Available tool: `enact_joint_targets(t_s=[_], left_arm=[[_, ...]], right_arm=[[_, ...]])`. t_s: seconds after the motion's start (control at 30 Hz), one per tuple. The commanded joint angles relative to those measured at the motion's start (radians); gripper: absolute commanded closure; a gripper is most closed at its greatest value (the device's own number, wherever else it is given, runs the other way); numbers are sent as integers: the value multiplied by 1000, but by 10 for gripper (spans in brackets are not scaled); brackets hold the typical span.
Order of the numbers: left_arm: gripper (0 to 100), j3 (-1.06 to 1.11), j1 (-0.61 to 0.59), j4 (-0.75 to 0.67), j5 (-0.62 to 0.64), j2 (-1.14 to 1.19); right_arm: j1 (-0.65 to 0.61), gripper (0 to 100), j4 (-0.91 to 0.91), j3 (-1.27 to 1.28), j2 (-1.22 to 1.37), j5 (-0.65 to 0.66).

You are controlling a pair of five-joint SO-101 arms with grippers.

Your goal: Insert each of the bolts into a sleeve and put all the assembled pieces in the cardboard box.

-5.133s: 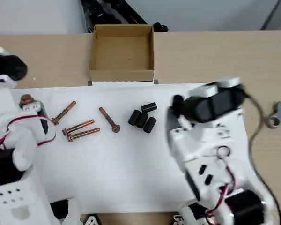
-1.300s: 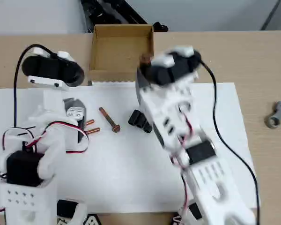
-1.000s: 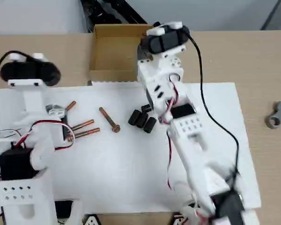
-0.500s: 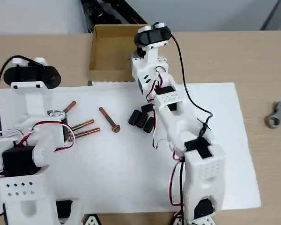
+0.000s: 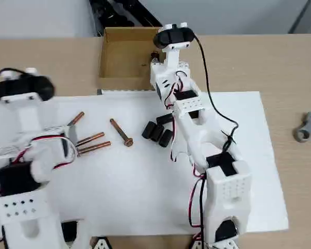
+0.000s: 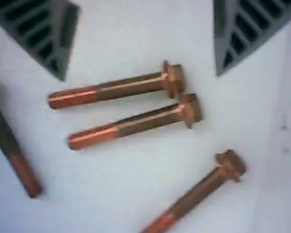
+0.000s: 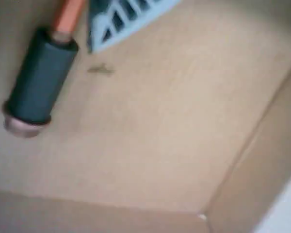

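Note:
Four copper bolts lie on the white sheet (image 5: 119, 192): one (image 5: 76, 118), a pair (image 5: 92, 143) and one (image 5: 121, 132). Several black sleeves (image 5: 158, 130) sit in a cluster mid-sheet. My left gripper (image 5: 67, 141) (image 6: 141, 72) hangs open above the pair of bolts (image 6: 131, 104), with a third bolt (image 6: 199, 194) beside them. My right gripper (image 5: 155, 61) (image 7: 72, 24) is inside the cardboard box (image 5: 114, 57). It is open around the threaded end of an assembled piece (image 7: 39, 82), a bolt in a black sleeve, lying on the box floor (image 7: 160, 121).
A grey metal part (image 5: 306, 127) lies on the wooden table at the far right. The right arm (image 5: 197, 129) stretches across the sheet beside the sleeves. The box wall (image 7: 262, 160) rises close to the assembled piece.
The right arm swung from the sheet's right side up to the box and now reaches inside it. The left arm came over the bolts and has shifted slightly left.

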Motion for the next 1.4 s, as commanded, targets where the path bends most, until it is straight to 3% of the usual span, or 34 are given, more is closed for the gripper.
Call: enact_joint_targets(t_s=[0.0, 0.1, 0.27, 0.47, 0.93, 1.37], left_arm=[[796, -5, -25, -12, -37, 18], [797, -8, -25, -17, -25, 106], [794, -13, -35, -80, 121, 305], [794, -88, -48, -140, 115, 526], [827, -568, -51, -37, -448, 1080], [846, -742, -58, -23, -652, 1389]], right_arm=[[15, 868, 137, -51, -182, -11], [13, 868, 260, -49, -286, -11], [8, 869, 461, -49, -423, -11], [8, 869, 679, -49, -539, -11], [8, 869, 935, -48, -657, -14], [8, 869, 1021, -46, -742, -14]])
